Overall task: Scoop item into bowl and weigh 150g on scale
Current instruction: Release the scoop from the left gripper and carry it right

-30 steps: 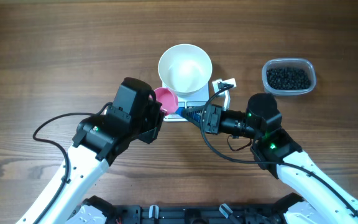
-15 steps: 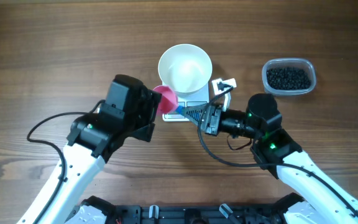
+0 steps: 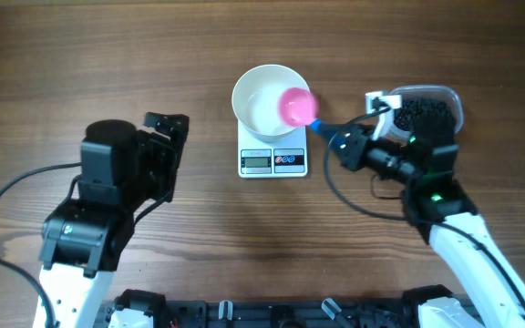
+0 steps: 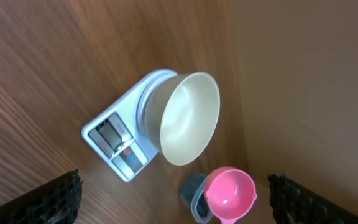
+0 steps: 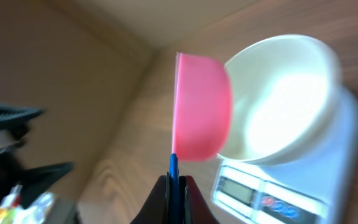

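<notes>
Right jaws are clenching an empty pink plastic scoop [image 3: 296, 106] above the still-unfilled round white bowl [image 3: 253, 107]; left jaws are gaping.

Materials: table [image 3: 108, 55] of matt brown wood with visible grain; bowl [image 3: 258, 100] smooth, glossy white; scale [image 3: 272, 162] smooth white plastic; scoop [image 3: 296, 106] glossy pink plastic; tub [image 3: 459, 107] clear plastic; beads [image 3: 431, 114] matt black, grainy.
</notes>
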Robot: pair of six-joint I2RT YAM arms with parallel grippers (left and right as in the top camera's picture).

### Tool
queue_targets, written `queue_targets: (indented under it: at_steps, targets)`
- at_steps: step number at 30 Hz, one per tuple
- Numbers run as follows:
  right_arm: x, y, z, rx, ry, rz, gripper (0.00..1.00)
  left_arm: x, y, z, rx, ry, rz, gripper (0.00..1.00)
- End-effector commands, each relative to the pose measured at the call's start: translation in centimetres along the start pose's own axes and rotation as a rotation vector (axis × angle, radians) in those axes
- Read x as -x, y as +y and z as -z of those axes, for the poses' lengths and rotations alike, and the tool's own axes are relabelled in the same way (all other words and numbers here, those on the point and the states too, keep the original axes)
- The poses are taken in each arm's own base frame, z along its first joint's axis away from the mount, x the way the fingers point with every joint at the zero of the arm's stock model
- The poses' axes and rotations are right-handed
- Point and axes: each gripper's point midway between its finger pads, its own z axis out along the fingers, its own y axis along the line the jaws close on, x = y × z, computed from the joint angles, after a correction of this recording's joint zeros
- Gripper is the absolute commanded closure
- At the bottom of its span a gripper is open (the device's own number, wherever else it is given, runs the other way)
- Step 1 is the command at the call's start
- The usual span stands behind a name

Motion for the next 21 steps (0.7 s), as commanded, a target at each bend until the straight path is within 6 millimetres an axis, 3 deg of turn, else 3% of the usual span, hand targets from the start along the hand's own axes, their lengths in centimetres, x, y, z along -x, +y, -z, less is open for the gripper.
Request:
queue_targets:
  at_steps: [1,6,16,21]
  targets:
    - [5.1,0.7,2.8,-0.112,-0.088,0.213,0.96,1.3,-0.7,1.1,-0.03,-0.057,-0.093,0.0]
    - [7.8,-0.5,6.8,-0.399,-0.04,0.294,0.95,1.5,-0.5,0.9,-0.013,-0.063,-0.168,0.0]
    - [7.8,2.7,12.0,-0.552,0.064,0.329,0.96,1.4,-0.4,0.5,0.006,-0.055,-0.478,0.0]
    - [9.2,1.7,16.3,-0.788,0.012,0.331,0.96,1.2,-0.2,0.5,0.011,-0.044,-0.503,0.0]
